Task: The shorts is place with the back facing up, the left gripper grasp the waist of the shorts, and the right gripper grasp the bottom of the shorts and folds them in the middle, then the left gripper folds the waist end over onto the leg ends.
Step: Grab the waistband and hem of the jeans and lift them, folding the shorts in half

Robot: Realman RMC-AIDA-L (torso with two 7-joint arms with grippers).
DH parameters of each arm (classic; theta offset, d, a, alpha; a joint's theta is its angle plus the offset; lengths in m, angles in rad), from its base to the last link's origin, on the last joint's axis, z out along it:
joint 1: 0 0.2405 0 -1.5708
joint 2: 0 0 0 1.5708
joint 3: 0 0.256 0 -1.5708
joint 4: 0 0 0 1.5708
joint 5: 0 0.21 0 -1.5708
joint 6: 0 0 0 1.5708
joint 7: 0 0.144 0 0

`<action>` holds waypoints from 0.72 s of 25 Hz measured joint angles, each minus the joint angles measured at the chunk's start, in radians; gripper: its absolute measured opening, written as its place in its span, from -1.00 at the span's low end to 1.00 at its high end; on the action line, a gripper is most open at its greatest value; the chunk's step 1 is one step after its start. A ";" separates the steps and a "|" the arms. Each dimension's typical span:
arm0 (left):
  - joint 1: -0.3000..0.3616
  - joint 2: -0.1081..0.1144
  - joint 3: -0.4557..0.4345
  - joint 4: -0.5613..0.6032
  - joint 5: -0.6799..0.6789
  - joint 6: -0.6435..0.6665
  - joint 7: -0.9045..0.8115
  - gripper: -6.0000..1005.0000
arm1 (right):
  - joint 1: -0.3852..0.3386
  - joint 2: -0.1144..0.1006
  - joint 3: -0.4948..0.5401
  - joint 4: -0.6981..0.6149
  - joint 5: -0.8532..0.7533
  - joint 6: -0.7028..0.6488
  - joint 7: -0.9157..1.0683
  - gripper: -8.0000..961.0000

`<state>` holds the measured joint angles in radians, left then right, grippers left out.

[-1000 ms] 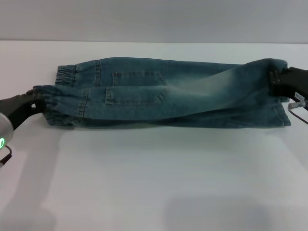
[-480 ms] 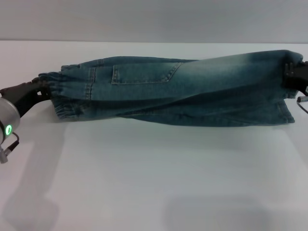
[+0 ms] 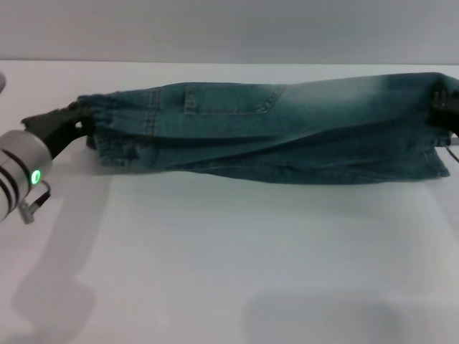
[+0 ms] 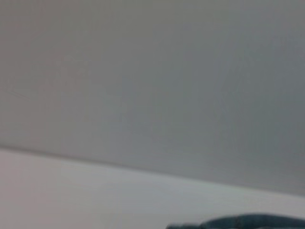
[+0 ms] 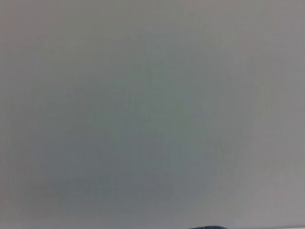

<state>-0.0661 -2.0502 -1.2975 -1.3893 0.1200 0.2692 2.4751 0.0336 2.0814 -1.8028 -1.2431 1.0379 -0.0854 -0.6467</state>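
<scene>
At the far left of the head view, the left gripper (image 3: 77, 118) has its black fingers pinched shut on the waist (image 3: 100, 118), the gathered band bunched up right at the fingertips. Behind them the silver-white arm (image 3: 18, 168) with its black rings and green light (image 3: 36, 176) slants down toward the near left edge. Across at the far right, the right gripper (image 3: 442, 106) shows only as a dark claw partly cut off by the frame edge, closed on the upper leg hem (image 3: 430, 89).

Between the two grippers the shorts (image 3: 287, 125) are stretched into a long band, doubled lengthwise, so that one back pocket (image 3: 231, 99) shows on the upper layer. The upper layer is pulled taut from hand to hand; the lower layer sags beneath it, its edge touching the table (image 3: 237, 251). The lower hem (image 3: 439, 161) hangs by the right edge.

That table is plain white and matte, with soft shadows under the denim and below the left arm. Behind its far edge stands a plain grey wall (image 3: 229, 29). The left wrist view shows the same grey wall (image 4: 152, 81), a strip of white tabletop (image 4: 71, 195) and a sliver of denim (image 4: 248, 222) at the edge; the right wrist view shows almost only grey.
</scene>
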 joint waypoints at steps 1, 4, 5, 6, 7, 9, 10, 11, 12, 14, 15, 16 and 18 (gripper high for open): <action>-0.009 -0.001 -0.001 0.024 0.005 -0.039 0.001 -0.86 | 0.018 -0.001 0.000 0.028 0.006 -0.026 0.004 -0.67; -0.059 -0.005 -0.015 0.147 0.026 -0.196 0.000 -0.85 | 0.083 -0.004 0.001 0.130 0.012 -0.102 0.006 -0.65; -0.084 -0.006 -0.024 0.194 0.027 -0.239 -0.003 -0.85 | 0.109 -0.005 0.003 0.168 0.013 -0.125 0.006 -0.65; -0.123 -0.007 -0.039 0.259 0.027 -0.294 -0.008 -0.85 | 0.136 -0.006 0.005 0.209 0.014 -0.145 0.006 -0.64; -0.152 -0.007 -0.049 0.316 0.024 -0.343 -0.017 -0.85 | 0.163 -0.008 0.008 0.241 0.014 -0.155 0.007 -0.64; -0.212 -0.008 -0.071 0.423 0.018 -0.425 -0.047 -0.85 | 0.211 -0.009 0.011 0.303 0.014 -0.173 0.011 -0.63; -0.230 -0.008 -0.079 0.456 0.017 -0.449 -0.056 -0.85 | 0.223 -0.009 0.012 0.317 0.014 -0.181 0.013 -0.63; -0.230 -0.008 -0.079 0.456 0.017 -0.449 -0.056 -0.77 | 0.231 -0.009 0.012 0.326 0.014 -0.185 0.015 -0.62; -0.261 -0.008 -0.093 0.507 0.017 -0.485 -0.062 -0.70 | 0.236 -0.009 0.011 0.330 0.014 -0.191 0.016 -0.62; -0.270 -0.008 -0.099 0.523 0.018 -0.492 -0.062 -0.55 | 0.238 -0.009 0.006 0.331 0.013 -0.198 0.017 -0.61; -0.271 -0.008 -0.101 0.526 0.021 -0.492 -0.062 -0.47 | 0.236 -0.008 0.003 0.328 0.010 -0.206 0.017 -0.60; -0.271 -0.008 -0.101 0.526 0.021 -0.492 -0.062 -0.42 | 0.233 -0.007 0.001 0.326 0.008 -0.212 0.017 -0.60; -0.259 -0.007 -0.104 0.524 0.025 -0.493 -0.062 -0.32 | 0.229 -0.007 -0.007 0.323 -0.001 -0.228 0.015 -0.51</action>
<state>-0.3250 -2.0576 -1.4010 -0.8655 0.1445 -0.2239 2.4132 0.2625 2.0748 -1.8095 -0.9199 1.0371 -0.3133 -0.6313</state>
